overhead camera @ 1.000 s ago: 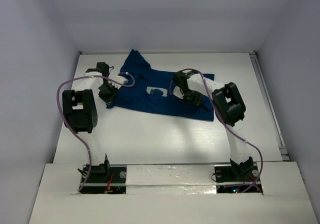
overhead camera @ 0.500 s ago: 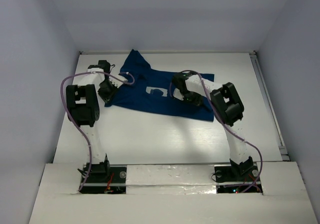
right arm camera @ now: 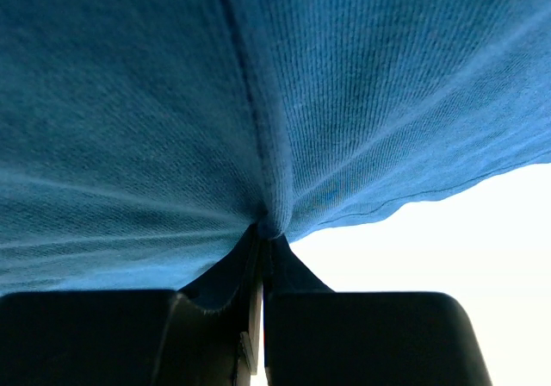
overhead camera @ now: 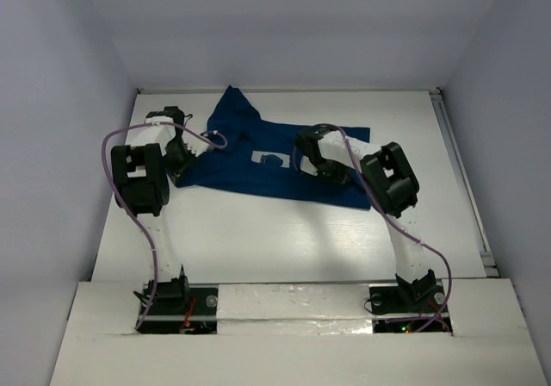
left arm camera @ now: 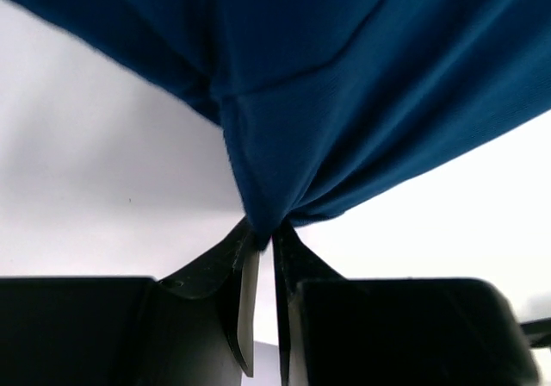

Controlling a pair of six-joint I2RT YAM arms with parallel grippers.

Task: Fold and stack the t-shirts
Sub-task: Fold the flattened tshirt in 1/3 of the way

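The navy t-shirt (overhead camera: 258, 166) is lying spread on the far middle of the white desk (overhead camera: 284, 231), its white chest print (overhead camera: 269, 158) facing up and one end rumpled toward the back wall (overhead camera: 284, 33).

The left hand (overhead camera: 179, 160) is pinching a gathered tuck of cloth at the shirt's left edge, beside a seam, with its fingers clamped together on the fabric. The right hand (overhead camera: 324, 165) is doing likewise farther right, its fingers closed tight on a bunched ridge near a hem.

Two grips well apart are probably meant to carry one side over as an even fold rather than a drag.

Only this one shirt is showing, so stacking is not yet possible. The purple cables (overhead camera: 116, 145) are looping close above the cloth and, along with the arms' own elbows, are looking like the main things that could snag on a sweep across.
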